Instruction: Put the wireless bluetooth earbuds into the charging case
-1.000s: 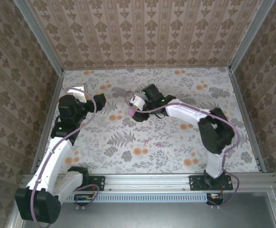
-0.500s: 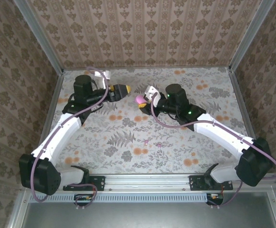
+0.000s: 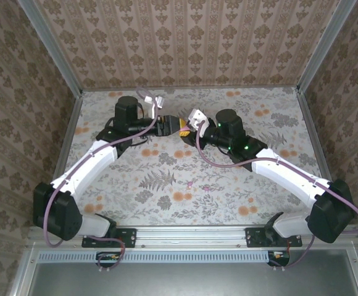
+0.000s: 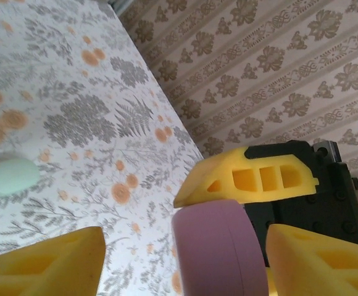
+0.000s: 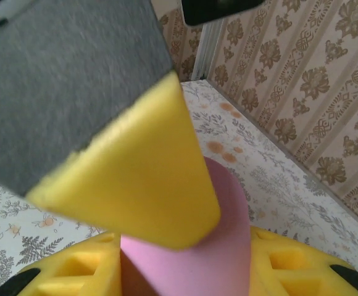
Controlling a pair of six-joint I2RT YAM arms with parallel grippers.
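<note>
In the top external view the two arms reach toward each other over the far half of the floral table (image 3: 271,203), at about 12 o'clock from its middle. The left gripper (image 3: 166,125) comes in from 9 o'clock and the right gripper (image 3: 184,131) from 3 o'clock, their tips almost touching. Between them is the pink charging case (image 4: 213,253), held up off the table. In the left wrist view one yellow finger (image 4: 253,179) of the right gripper lies against the case at its 12 o'clock edge. Its other finger is hidden behind the case, which the right gripper has clamped. The left gripper's own yellow fingers (image 4: 49,262) stand wide apart, one at 8 o'clock and one at 4 o'clock. The case sits between them, nearer the 4 o'clock finger, and whether it touches that finger cannot be told. In the right wrist view the case (image 5: 191,259) rises at 6 o'clock, with a yellow wedge on a grey block overlapping it from 11 o'clock. A mint-green oval (image 4: 9,176) lies on the table at 9 o'clock of the left wrist view. A tiny pinkish speck that may be one of the earbuds (image 3: 191,182) lies on the table at 6 o'clock from the grippers, well apart from them.
</note>
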